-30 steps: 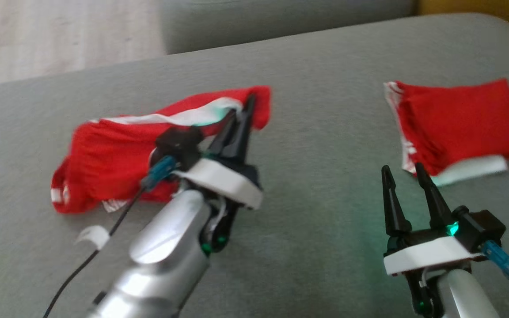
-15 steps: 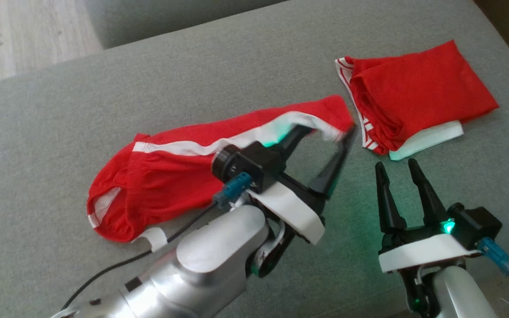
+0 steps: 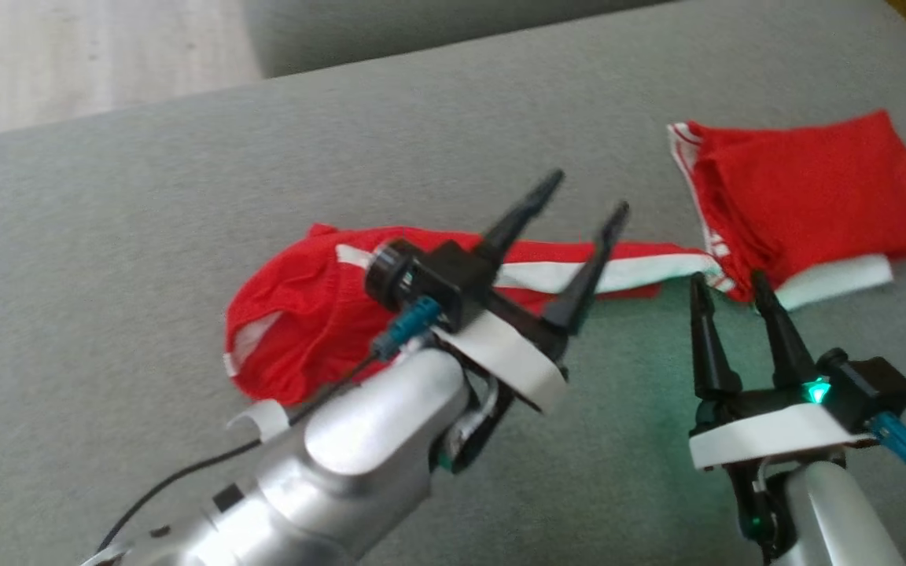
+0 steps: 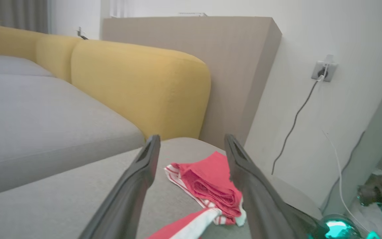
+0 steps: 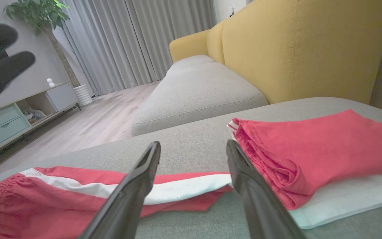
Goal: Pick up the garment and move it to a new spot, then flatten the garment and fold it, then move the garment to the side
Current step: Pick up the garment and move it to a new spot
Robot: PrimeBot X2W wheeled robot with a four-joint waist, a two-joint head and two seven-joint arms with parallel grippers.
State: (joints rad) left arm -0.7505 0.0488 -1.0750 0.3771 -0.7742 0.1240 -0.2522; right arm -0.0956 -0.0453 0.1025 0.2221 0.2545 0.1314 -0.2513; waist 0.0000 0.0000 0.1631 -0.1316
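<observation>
The garment (image 3: 288, 314), red shorts with a white side stripe, lies stretched out across the grey cushion (image 3: 107, 236). Its striped end reaches the folded pile at the right. My left gripper (image 3: 585, 196) hangs open above the garment's right half, holding nothing. In the left wrist view the left gripper (image 4: 191, 139) frames the pile, and the garment's striped tip (image 4: 191, 227) shows low between the fingers. My right gripper (image 3: 727, 281) stands open at the lower right, its tips just short of the garment's end. The right wrist view has the garment (image 5: 61, 199) lying in front of the open right gripper (image 5: 192, 144).
A folded red pile (image 3: 807, 189) rests on a white folded cloth (image 3: 838, 279) at the cushion's right. Another grey cushion (image 5: 197, 89) and the yellow sofa back (image 5: 303, 46) lie beyond. Wooden floor (image 3: 68, 63) borders the cushion's far left. A wall cable (image 4: 293, 122) hangs past the right edge.
My left gripper has opened, let go of the garment's striped end and moved clear. The garment now lies drawn out toward the folded pile. The head camera has shifted.
</observation>
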